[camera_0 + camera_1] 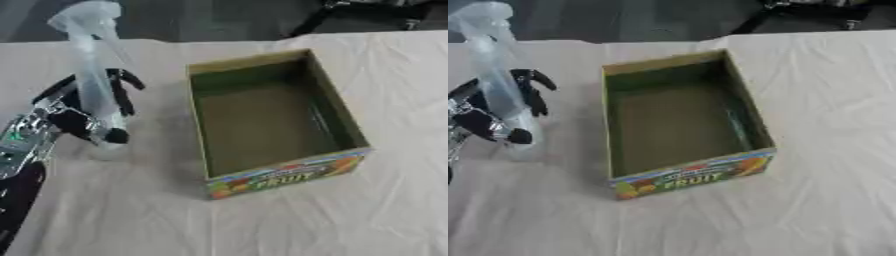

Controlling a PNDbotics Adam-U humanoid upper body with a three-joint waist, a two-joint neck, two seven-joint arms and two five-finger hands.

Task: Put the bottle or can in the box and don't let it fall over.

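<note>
bottle: clear, pale
left hand: black with silver
box: green inside, bright fruit print outside
cloth: cream, under the box

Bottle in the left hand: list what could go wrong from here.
1. The bottle is tall and slim, and the left hand grips it low, so it may tilt or swing on the way.
2. Its base must clear the box near wall; a clip could tip it or shove the box.
3. The box is wide and empty, with nothing to steady the bottle once released.
</note>
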